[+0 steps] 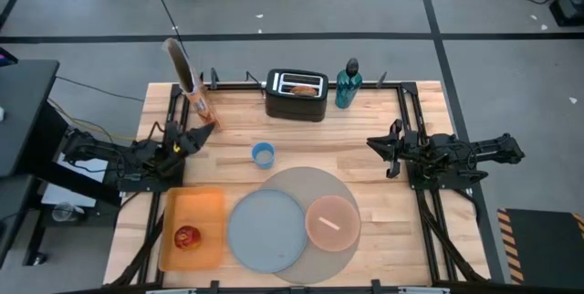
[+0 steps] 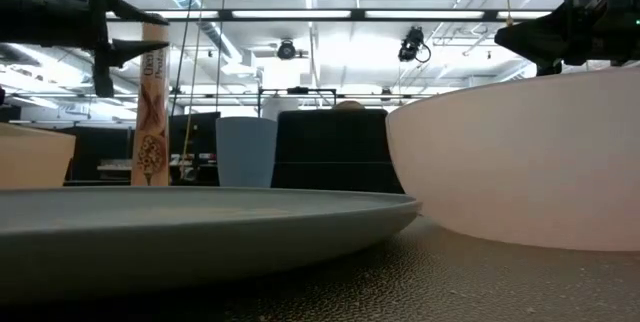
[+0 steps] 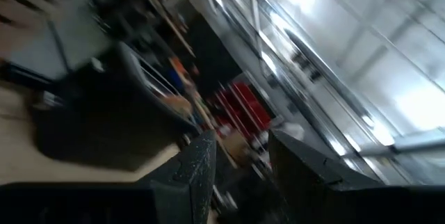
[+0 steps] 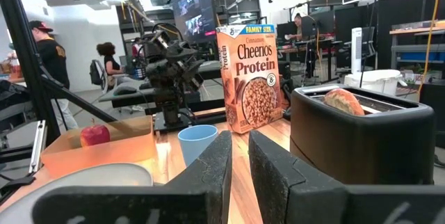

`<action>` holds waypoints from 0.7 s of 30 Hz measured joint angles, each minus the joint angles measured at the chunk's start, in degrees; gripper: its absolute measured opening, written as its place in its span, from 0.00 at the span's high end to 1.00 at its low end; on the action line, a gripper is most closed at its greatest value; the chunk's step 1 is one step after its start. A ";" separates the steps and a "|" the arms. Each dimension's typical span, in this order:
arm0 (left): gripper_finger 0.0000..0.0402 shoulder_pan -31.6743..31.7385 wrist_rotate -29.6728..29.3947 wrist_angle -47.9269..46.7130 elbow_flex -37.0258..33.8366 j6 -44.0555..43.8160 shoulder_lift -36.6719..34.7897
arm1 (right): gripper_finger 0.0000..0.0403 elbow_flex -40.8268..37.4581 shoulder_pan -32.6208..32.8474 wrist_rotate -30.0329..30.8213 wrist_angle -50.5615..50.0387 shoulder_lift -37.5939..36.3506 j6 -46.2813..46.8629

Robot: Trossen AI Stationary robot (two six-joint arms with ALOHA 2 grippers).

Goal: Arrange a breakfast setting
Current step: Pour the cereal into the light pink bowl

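A round grey mat [image 1: 306,189] lies near the table's front edge. On it rest a blue-grey plate [image 1: 265,230] and, to its right, a pink bowl [image 1: 331,221]. A red apple [image 1: 187,236] sits in the orange tray [image 1: 205,212] at the front left. Toasted bread [image 4: 344,100] sticks up out of the black toaster [image 1: 297,95] at the far edge. My left gripper [image 1: 212,130] hovers at the left beside a standing cereal box [image 1: 193,93], fingers [image 3: 201,158] apart with nothing between them. My right gripper [image 4: 240,137] hovers at the right side, open by a narrow gap and empty.
A small blue cup [image 1: 263,154] stands mid-table between the toaster and the mat. A teal bottle [image 1: 347,84] stands right of the toaster. Bare wood lies between the mat and the right gripper. People stand in the room beyond the table's left side.
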 joint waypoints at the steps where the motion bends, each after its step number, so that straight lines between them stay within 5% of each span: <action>1: 0.65 0.00 -1.89 -0.21 0.00 0.18 0.00 | 0.86 -0.01 0.00 0.00 0.00 0.02 0.00; 5: 0.65 0.02 -6.66 -0.41 0.00 0.18 -0.01 | 0.86 0.00 0.00 0.00 0.00 0.02 0.00; 21: 0.65 0.02 -10.16 1.56 0.00 4.34 0.00 | 0.86 -0.02 -0.28 0.98 1.30 0.04 -1.31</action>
